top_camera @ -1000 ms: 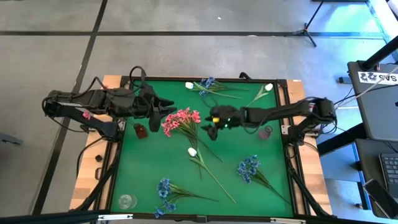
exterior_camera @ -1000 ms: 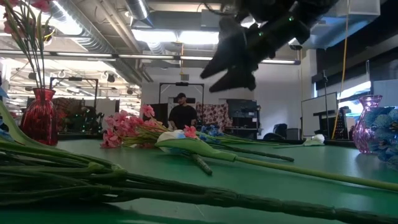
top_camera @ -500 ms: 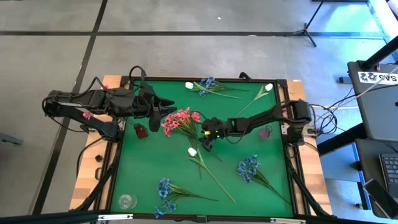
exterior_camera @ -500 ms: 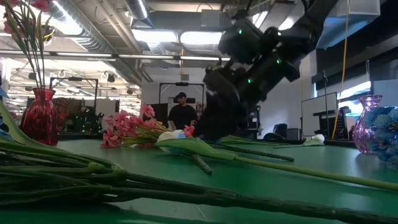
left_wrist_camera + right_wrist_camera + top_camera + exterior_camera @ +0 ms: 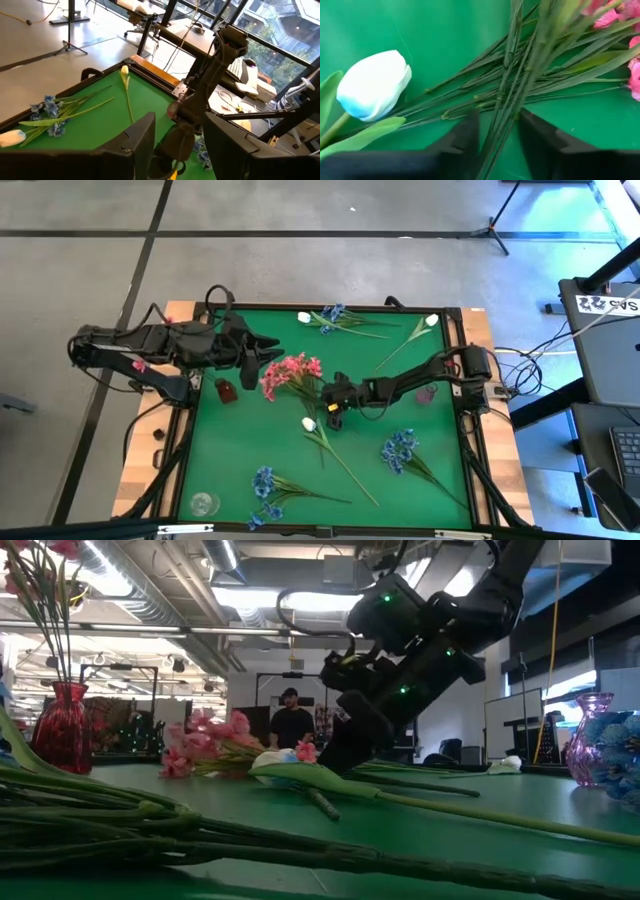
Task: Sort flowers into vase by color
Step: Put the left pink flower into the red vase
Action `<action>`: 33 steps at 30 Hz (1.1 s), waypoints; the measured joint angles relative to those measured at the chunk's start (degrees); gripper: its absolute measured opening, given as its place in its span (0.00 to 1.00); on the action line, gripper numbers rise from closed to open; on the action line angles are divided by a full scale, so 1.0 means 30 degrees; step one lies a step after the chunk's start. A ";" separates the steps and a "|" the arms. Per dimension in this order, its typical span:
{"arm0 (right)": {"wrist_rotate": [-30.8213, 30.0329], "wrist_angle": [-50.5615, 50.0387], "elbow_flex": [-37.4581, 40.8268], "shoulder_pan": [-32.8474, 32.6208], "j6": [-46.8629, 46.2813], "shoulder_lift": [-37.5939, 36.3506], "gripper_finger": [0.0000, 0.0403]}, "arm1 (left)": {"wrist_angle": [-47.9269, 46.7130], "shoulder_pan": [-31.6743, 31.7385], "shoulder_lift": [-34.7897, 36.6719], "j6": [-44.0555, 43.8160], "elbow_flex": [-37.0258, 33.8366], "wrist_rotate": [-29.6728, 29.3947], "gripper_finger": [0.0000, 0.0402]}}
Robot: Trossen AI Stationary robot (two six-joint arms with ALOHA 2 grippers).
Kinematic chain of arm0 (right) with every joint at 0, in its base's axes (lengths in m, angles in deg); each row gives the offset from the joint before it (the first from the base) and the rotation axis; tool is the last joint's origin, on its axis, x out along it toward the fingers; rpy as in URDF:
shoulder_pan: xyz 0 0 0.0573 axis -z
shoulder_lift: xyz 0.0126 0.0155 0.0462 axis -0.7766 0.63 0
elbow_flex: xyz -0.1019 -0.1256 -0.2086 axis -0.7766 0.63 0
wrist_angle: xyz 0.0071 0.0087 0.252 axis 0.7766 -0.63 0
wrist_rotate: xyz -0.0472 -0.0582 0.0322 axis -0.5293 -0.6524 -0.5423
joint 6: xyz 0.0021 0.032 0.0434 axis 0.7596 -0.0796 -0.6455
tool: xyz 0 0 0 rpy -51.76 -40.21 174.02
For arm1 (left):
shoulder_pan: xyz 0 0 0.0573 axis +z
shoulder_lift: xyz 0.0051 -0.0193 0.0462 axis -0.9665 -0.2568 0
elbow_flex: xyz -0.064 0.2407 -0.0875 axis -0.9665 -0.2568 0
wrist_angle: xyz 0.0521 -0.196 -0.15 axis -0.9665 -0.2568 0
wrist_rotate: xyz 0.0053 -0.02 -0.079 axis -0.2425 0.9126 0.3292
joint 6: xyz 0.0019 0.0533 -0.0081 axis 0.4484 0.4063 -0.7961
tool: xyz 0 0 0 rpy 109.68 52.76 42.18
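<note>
Jaws of the right gripper (image 5: 497, 145) are spread astride the pink sprig's stems (image 5: 520, 85) on the table; closing could also snag the white bud (image 5: 372, 85) lying just beside; left gripper (image 5: 262, 356) waits spread

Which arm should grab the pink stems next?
Right. The right gripper is down at the pink flowers' stems, fingers open astride them in its wrist view. The left gripper hangs open by the blossoms, away from the stems.
</note>
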 joint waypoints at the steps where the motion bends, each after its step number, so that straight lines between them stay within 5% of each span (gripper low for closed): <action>1: -0.0076 -0.0194 -0.0093 0.0000 -0.0015 -0.0050 0.21 | 0.0006 0.0000 0.0129 0.0107 0.0000 0.0002 0.40; 5: -0.0048 -0.0977 -0.0931 0.0016 0.0058 -0.0698 0.03 | 0.0095 0.0000 0.0925 0.0444 0.0000 -0.0045 0.40; 22: -0.2355 -0.2064 -0.3729 0.2708 -0.1382 -0.9182 0.02 | 0.3030 0.0000 0.3409 0.3892 0.0015 -0.0901 0.40; 33: 0.1183 0.7602 -0.3708 0.3271 -0.3143 -1.1044 0.01 | 0.5653 0.0009 0.0560 0.5003 -0.0014 -0.0918 0.45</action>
